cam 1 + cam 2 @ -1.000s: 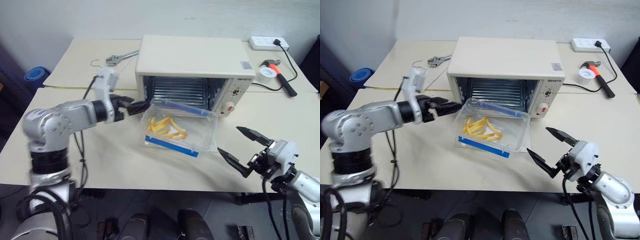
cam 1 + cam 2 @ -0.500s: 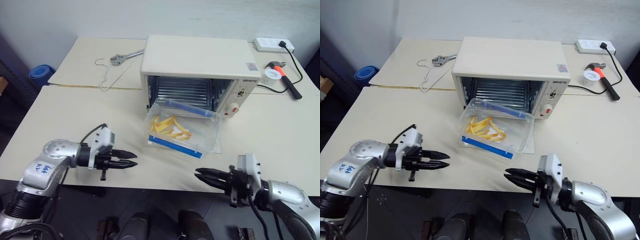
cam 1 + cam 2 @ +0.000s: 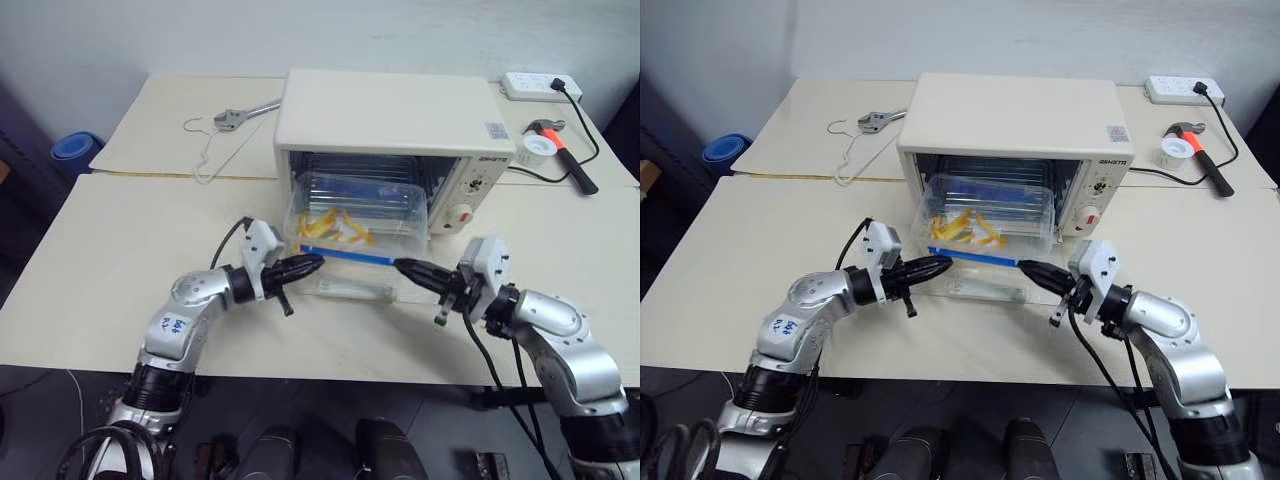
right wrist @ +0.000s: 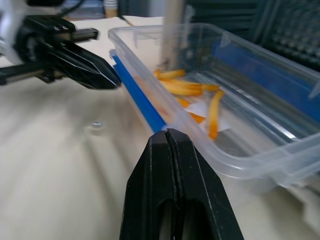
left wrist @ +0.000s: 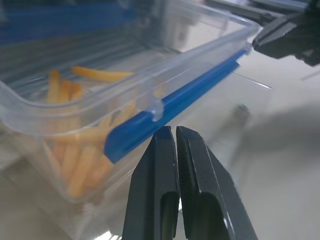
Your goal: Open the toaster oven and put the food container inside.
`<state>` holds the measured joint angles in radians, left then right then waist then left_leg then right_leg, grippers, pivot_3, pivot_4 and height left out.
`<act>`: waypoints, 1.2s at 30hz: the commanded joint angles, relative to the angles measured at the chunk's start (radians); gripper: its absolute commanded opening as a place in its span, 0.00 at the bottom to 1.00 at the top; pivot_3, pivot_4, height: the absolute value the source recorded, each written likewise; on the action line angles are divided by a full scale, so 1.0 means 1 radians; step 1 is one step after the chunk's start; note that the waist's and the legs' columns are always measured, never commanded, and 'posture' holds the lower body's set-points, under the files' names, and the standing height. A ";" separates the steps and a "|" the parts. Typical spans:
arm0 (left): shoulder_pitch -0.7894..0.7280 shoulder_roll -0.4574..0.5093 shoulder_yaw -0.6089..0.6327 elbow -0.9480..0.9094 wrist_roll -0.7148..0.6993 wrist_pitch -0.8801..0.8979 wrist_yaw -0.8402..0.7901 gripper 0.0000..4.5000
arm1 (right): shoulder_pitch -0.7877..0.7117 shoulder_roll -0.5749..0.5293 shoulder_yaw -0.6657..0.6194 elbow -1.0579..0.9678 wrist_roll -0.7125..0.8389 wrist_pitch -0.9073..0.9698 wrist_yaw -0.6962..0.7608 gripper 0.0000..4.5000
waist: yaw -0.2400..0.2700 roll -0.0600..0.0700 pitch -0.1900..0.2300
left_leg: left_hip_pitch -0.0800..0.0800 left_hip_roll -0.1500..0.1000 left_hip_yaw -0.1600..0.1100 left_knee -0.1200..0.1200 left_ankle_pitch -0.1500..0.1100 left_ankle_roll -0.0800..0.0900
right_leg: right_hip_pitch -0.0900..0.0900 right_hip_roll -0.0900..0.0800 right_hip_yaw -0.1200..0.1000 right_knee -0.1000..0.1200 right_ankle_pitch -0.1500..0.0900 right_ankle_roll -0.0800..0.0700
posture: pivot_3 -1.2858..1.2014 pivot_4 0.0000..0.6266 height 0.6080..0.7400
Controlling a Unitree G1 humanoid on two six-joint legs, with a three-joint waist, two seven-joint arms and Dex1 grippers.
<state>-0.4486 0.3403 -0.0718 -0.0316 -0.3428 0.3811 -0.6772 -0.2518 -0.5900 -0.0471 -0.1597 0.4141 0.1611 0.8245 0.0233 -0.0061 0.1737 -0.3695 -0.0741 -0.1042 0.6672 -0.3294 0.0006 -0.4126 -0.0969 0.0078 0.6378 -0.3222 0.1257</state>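
The cream-white toaster oven [image 3: 392,110] stands open, its glass door [image 3: 352,287] folded down flat on the table. The clear food container [image 3: 355,222], with yellow food pieces and a blue front clip [image 5: 170,107], sits on the door, its back half inside the oven mouth. My left gripper [image 3: 316,261] is shut and empty, its tip against the left end of the clip. My right gripper [image 3: 399,265] is shut and empty too, its tip at the right end of the clip. Each wrist view shows the other gripper across the container.
A wrench [image 3: 245,113] and a wire hanger [image 3: 205,150] lie on the table behind and left of the oven. A power strip [image 3: 538,85], a tape roll [image 3: 534,145] and a hammer [image 3: 565,155] lie at the back right. A gap separates the two tabletops.
Both grippers have gone from open to shut and swung in to the container's front edge. The container has shifted from lying tilted on the door to sitting further back in the oven mouth.
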 commanded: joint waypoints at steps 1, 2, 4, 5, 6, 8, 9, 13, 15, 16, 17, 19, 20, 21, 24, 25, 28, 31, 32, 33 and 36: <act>-0.038 -0.033 0.039 0.042 0.027 -0.064 0.063 0.04 | -0.069 0.050 0.000 0.096 -0.061 -0.097 -0.038 0.00 | -0.001 0.000 0.000 | 0.000 0.000 0.000 0.000 0.000 0.000 | 0.000 0.000 0.000 0.000 0.000 0.000 | 0.52 0.24 1.00; -0.048 -0.042 0.041 0.061 0.038 -0.081 0.077 0.04 | -0.091 0.067 0.003 0.128 -0.078 -0.114 -0.054 0.00 | -0.003 0.000 0.000 | 0.000 0.001 0.000 -0.001 0.000 0.000 | -0.001 0.000 0.000 0.000 0.000 0.000 | 0.52 0.24 1.00; -0.094 -0.065 0.040 0.132 0.083 -0.137 0.122 0.04 | -0.141 0.110 0.013 0.206 -0.132 -0.167 -0.098 0.00 | -0.004 0.000 0.000 | 0.000 0.000 0.001 0.000 0.000 0.000 | -0.001 0.000 0.000 0.001 0.000 0.000 | 0.52 0.24 1.00; -0.127 -0.086 0.046 0.173 0.094 -0.163 0.146 0.04 | -0.170 0.131 0.014 0.258 -0.167 -0.199 -0.130 0.00 | -0.004 0.000 0.000 | 0.000 0.000 0.001 0.000 0.000 -0.001 | -0.001 0.000 0.000 0.002 0.000 0.000 | 0.52 0.24 1.00; -0.152 -0.103 0.052 0.202 0.096 -0.179 0.160 0.04 | -0.195 0.148 0.012 0.300 -0.197 -0.227 -0.164 0.00 | -0.004 0.000 0.000 | 0.000 0.000 0.001 0.000 0.000 -0.001 | -0.001 0.001 0.000 0.002 0.000 0.000 | 0.52 0.24 1.00; -0.176 -0.122 0.057 0.236 0.097 -0.204 0.165 0.04 | -0.229 0.175 0.000 0.357 -0.223 -0.260 -0.206 0.00 | -0.005 0.000 0.000 | 0.000 0.000 0.001 0.001 0.000 -0.001 | -0.002 0.001 0.000 0.003 0.000 0.000 | 0.52 0.24 1.00; -0.177 -0.124 0.055 0.243 0.100 -0.212 0.160 0.04 | -0.241 0.184 -0.004 0.373 -0.233 -0.272 -0.221 0.00 | -0.006 0.000 0.000 | 0.000 -0.001 0.001 0.001 0.000 -0.001 | -0.002 0.001 0.000 0.004 0.000 0.000 | 0.52 0.24 1.00; -0.125 -0.094 0.048 0.193 0.092 -0.181 0.119 0.04 | -0.222 0.185 0.002 0.328 -0.193 -0.256 -0.160 0.00 | -0.025 0.000 0.000 | 0.000 0.000 0.001 -0.001 0.000 -0.001 | -0.003 0.000 0.000 0.007 0.000 0.000 | 0.52 0.24 1.00; -0.076 -0.052 0.046 0.123 0.063 -0.145 0.056 0.04 | -0.186 0.145 -0.007 0.262 -0.127 -0.224 -0.059 0.00 | -0.029 0.000 0.000 | -0.001 0.000 0.001 -0.002 0.000 0.000 | -0.003 0.000 -0.001 0.007 0.000 0.000 | 0.52 0.24 1.00; -0.044 -0.015 0.045 0.078 0.048 -0.124 0.010 0.04 | -0.164 0.116 -0.026 0.224 -0.085 -0.190 -0.017 0.00 | -0.031 0.000 0.000 | -0.001 0.000 0.001 -0.002 0.000 0.000 | -0.003 0.000 0.000 0.007 0.000 0.000 | 0.52 0.24 1.00; 0.000 0.041 0.056 0.025 0.020 -0.096 -0.050 0.04 | -0.130 0.068 -0.055 0.175 -0.021 -0.147 0.049 0.00 | -0.031 0.000 0.000 | -0.001 0.000 0.001 -0.002 0.000 0.000 | -0.003 0.000 0.000 0.007 0.000 0.000 | 0.52 0.24 1.00; 0.078 0.144 0.102 -0.056 -0.041 -0.060 -0.154 0.12 | -0.066 -0.020 -0.117 0.122 0.066 -0.089 0.142 0.00 | -0.030 0.001 0.000 | -0.002 0.001 0.001 -0.002 0.000 0.000 | -0.003 -0.001 0.000 0.006 0.000 0.000 | 0.52 0.24 1.00; 0.115 0.193 0.137 -0.093 -0.096 -0.039 -0.213 0.16 | -0.032 -0.066 -0.147 0.120 0.090 -0.073 0.180 0.00 | -0.028 0.001 0.000 | -0.001 0.001 0.001 -0.003 0.000 0.000 | -0.003 -0.002 0.000 0.006 0.000 0.000 | 0.52 0.24 1.00; 0.140 0.230 0.166 -0.117 -0.141 -0.014 -0.252 0.22 | -0.008 -0.100 -0.170 0.129 0.098 -0.066 0.202 0.00 | -0.026 0.001 0.000 | -0.001 0.001 0.001 -0.002 0.000 -0.001 | -0.003 -0.002 0.000 0.003 0.000 0.000 | 0.52 0.24 1.00; 0.216 0.352 0.235 -0.132 -0.161 -0.012 -0.328 0.42 | 0.042 -0.185 -0.210 0.255 0.050 -0.105 0.250 0.00 | -0.023 0.001 0.000 | 0.001 0.002 0.000 -0.002 0.000 0.000 | 0.002 -0.002 0.000 -0.002 0.000 -0.001 | 0.52 0.24 1.00; 0.242 0.379 0.257 -0.134 -0.169 -0.041 -0.373 0.49 | 0.044 -0.200 -0.209 0.317 0.023 -0.134 0.265 0.00 | -0.024 0.001 0.000 | 0.002 0.002 0.000 -0.001 0.000 0.000 | 0.003 -0.002 0.000 -0.002 0.000 -0.001 | 0.52 0.24 1.00; 0.310 0.423 0.283 -0.145 -0.195 -0.190 -0.555 0.69 | 0.015 -0.198 -0.181 0.483 -0.026 -0.205 0.301 0.00 | -0.024 0.001 0.000 | 0.003 0.001 0.001 -0.003 0.000 0.000 | 0.003 -0.003 0.001 -0.003 0.000 -0.001 | 0.52 0.24 1.00; 0.319 0.437 0.297 -0.176 -0.284 -0.165 -0.643 0.88 | -0.035 -0.140 -0.121 0.576 -0.061 -0.268 0.342 0.00 | -0.027 0.002 0.001 | 0.002 0.002 0.001 -0.003 0.000 0.000 | 0.002 -0.003 0.000 -0.003 0.000 -0.001 | 0.52 0.24 1.00; 0.319 0.442 0.299 -0.188 -0.316 -0.145 -0.666 0.94 | -0.049 -0.121 -0.107 0.593 -0.065 -0.280 0.357 0.00 | -0.028 0.002 0.001 | 0.002 0.002 0.001 -0.003 0.000 0.000 | 0.002 -0.003 0.000 -0.003 0.000 -0.001 | 0.52 0.24 1.00; 0.316 0.446 0.296 -0.194 -0.326 -0.144 -0.682 0.99 | -0.060 -0.107 -0.093 0.605 -0.069 -0.290 0.372 0.00 | -0.031 0.003 0.001 | 0.002 0.003 0.001 -0.003 0.000 0.000 | 0.001 -0.002 0.000 -0.003 0.000 -0.001 | 0.52 0.24 1.00; 0.313 0.456 0.289 -0.200 -0.335 -0.140 -0.709 0.99 | -0.088 -0.069 -0.086 0.625 -0.054 -0.318 0.399 0.00 | -0.031 0.004 0.001 | 0.002 0.003 0.002 -0.003 0.000 0.000 | 0.001 -0.002 0.000 -0.002 0.000 -0.001 | 0.52 0.24 1.00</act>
<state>-0.1319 0.7837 0.1994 -0.2056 -0.6495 0.2400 -1.3697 -0.3261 -0.6593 -0.1178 0.4732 0.3387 -0.1327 1.2062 -0.0075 -0.0025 0.1745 -0.3675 -0.0714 -0.1026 0.6642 -0.3297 0.0006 -0.4119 -0.0990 0.0081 0.6361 -0.3226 0.1247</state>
